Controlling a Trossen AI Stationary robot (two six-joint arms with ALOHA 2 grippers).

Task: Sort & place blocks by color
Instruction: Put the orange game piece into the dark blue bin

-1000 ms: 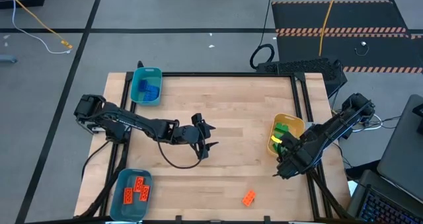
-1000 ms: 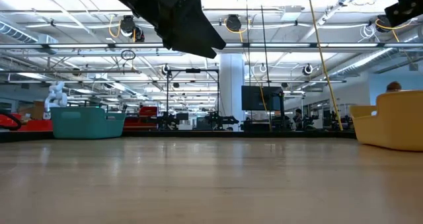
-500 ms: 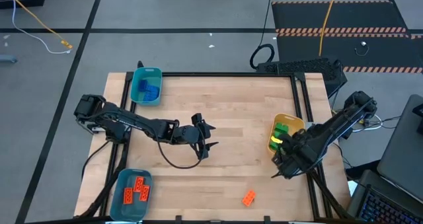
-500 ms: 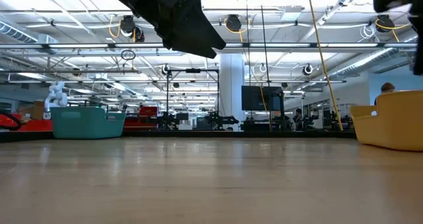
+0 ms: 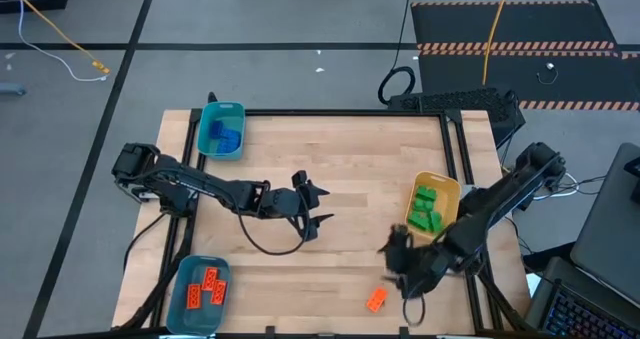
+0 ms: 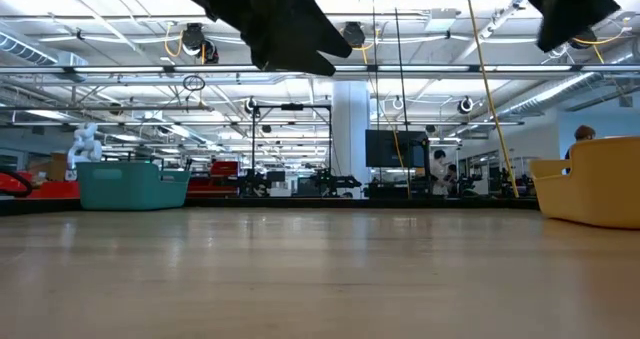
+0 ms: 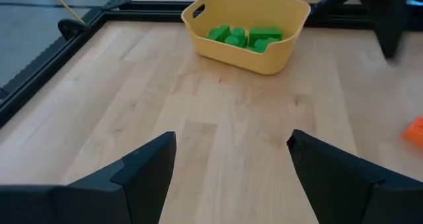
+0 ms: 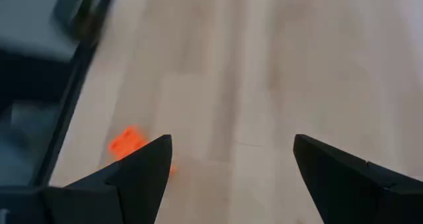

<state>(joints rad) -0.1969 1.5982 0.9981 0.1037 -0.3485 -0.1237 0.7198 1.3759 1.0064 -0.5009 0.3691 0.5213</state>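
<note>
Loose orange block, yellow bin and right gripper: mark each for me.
Loose orange block (image 5: pixel 376 299), high view, its top face.
Yellow bin (image 5: pixel 449 185), high view, its far rim.
Right gripper (image 5: pixel 397 262), high view, midway between its open fingertips.

Two dark robot arms reach in over a table from opposite sides. The left gripper (image 5: pixel 312 211) hangs raised above the middle, fingers spread wide and holding nothing, its arm stretched out nearly level behind it with a cable looping below the wrist. The right gripper (image 5: pixel 398 267) hangs raised nearer the front edge, fingers also spread and empty, its arm angling back toward its own side.
</note>
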